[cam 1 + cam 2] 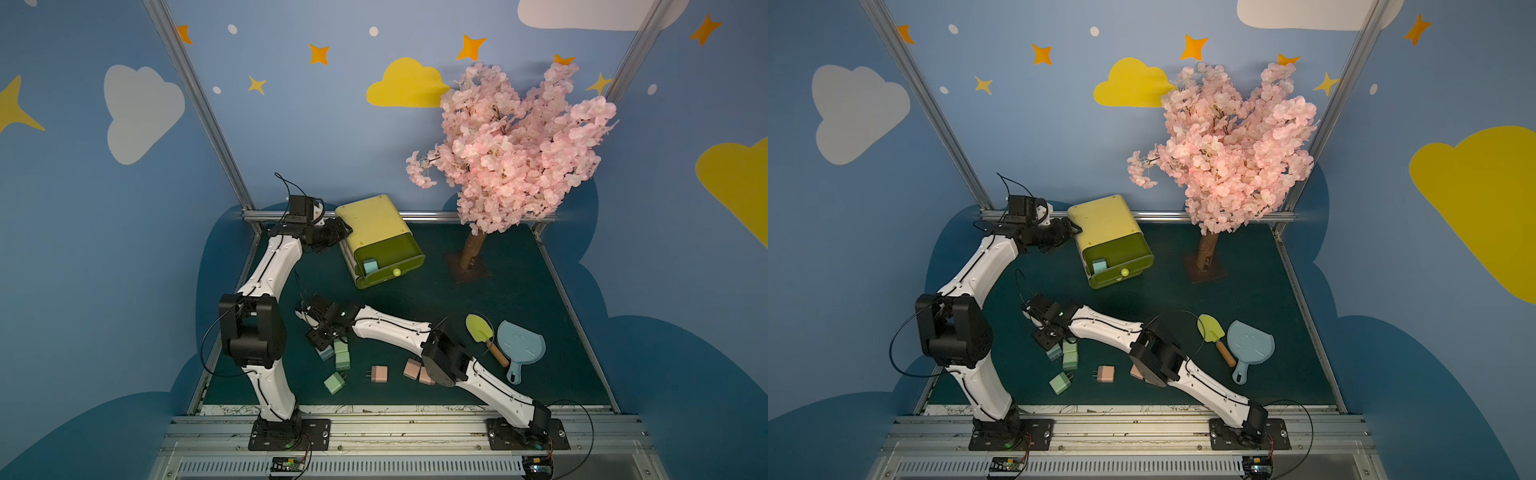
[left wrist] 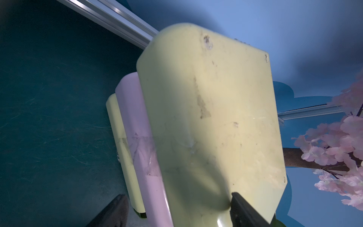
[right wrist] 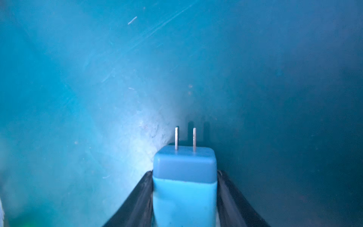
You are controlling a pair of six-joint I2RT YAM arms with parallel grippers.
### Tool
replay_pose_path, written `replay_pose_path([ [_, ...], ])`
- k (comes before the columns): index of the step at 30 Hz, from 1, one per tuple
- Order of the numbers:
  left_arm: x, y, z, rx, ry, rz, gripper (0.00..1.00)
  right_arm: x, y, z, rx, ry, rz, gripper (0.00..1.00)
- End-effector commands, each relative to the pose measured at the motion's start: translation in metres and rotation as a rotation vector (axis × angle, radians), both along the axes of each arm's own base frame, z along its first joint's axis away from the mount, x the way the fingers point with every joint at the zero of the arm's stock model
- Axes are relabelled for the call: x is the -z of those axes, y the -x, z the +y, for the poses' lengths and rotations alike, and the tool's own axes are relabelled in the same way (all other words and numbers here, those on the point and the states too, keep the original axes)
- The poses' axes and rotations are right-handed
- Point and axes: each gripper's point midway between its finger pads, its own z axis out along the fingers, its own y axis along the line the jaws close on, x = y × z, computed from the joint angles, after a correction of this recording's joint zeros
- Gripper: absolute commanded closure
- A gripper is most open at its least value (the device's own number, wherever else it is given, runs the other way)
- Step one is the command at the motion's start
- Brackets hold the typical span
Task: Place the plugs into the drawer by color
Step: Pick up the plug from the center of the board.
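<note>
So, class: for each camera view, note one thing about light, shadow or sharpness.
Right wrist view: blue plug and prongs sharp, prong shadows on the mat, a bright patch beside them, fingers blurred. Left wrist view: a dark shadow falls across the drawer; blossoms soft. Both top views: well lit, frame posts lean outward.

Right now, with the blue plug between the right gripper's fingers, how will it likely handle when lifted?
The blue plug looks like a rigid, rounded block, so it probably won't deform in the right gripper. Its smooth sides may slip under a light grip. Flat faces suggest it won't roll when set down.
</note>
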Motion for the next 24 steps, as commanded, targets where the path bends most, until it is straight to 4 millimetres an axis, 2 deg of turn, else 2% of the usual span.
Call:
replay_pose_path([
  [1,0.003,0.006,0.001,0.004,-0.018,0.011,0.18,-0.007,-0.006,0.002,0.024,-0.014,-0.008,0.52],
  [5,0.0,0.006,0.001,0.007,-0.02,0.006,0.17,-0.035,-0.01,0.004,0.037,-0.052,-0.034,0.55],
  [11,-0.004,0.006,0.0,0.007,-0.015,-0.006,0.17,-0.114,-0.03,-0.012,0.087,-0.154,-0.091,0.57],
  [17,-0.01,0.004,-0.002,0.016,-0.002,-0.015,0.17,-0.188,-0.052,-0.043,0.142,-0.258,-0.144,0.58],
  [22,-0.022,0.001,-0.004,0.019,-0.003,-0.04,0.17,-0.233,-0.071,-0.077,0.183,-0.302,-0.195,0.58],
  [24,-0.023,0.0,-0.008,0.021,-0.005,-0.042,0.17,-0.247,-0.084,-0.098,0.22,-0.299,-0.216,0.58],
])
